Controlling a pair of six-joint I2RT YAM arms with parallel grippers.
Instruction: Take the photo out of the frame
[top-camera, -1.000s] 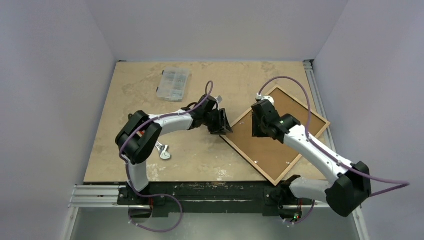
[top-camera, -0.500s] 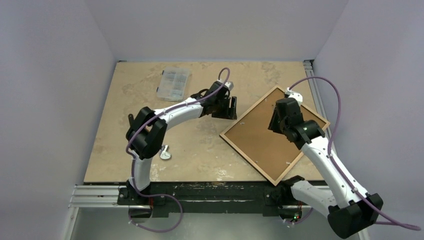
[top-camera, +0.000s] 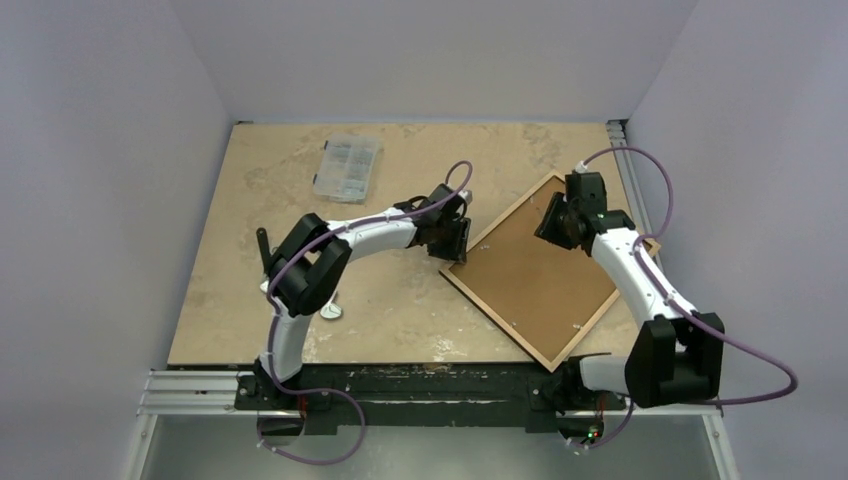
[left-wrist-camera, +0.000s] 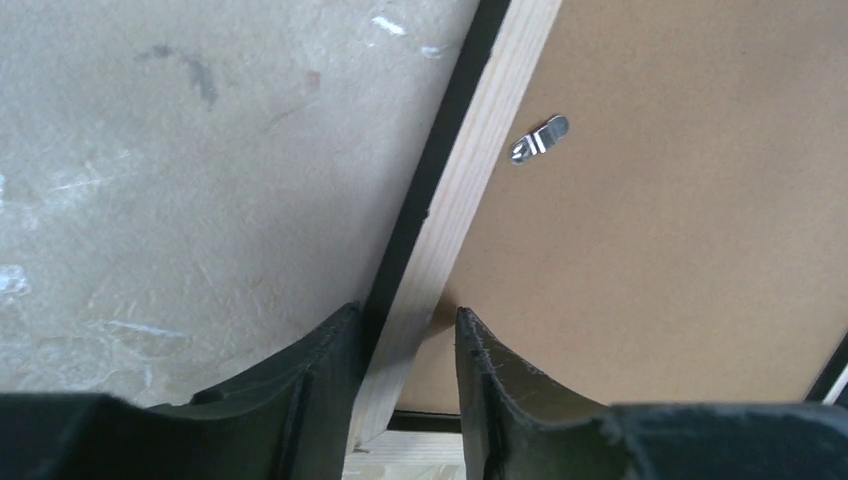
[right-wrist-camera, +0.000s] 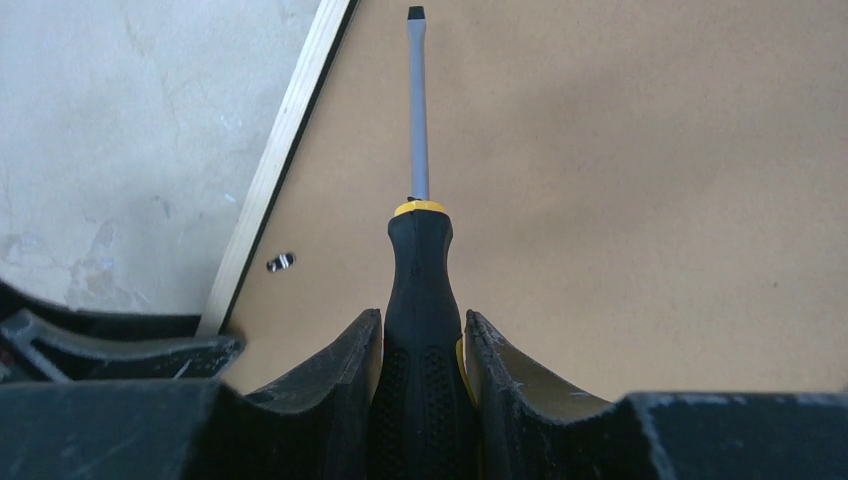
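- The left pincer stood with its jaws part-way apart, astride the pale rail of the frame. One finger was on the desk side and the other over the brown backing. Whether they pinched the rail could not be told.
- The frame lay rear up on the desk, with its left corner at that pincer.
- A metal clip lay ahead of it, just right of the rail.
- The right pincer clamped a screwdriver by its black handle, the blade pointing straight ahead over the backing.
- The same clip lay to the left of that handle.
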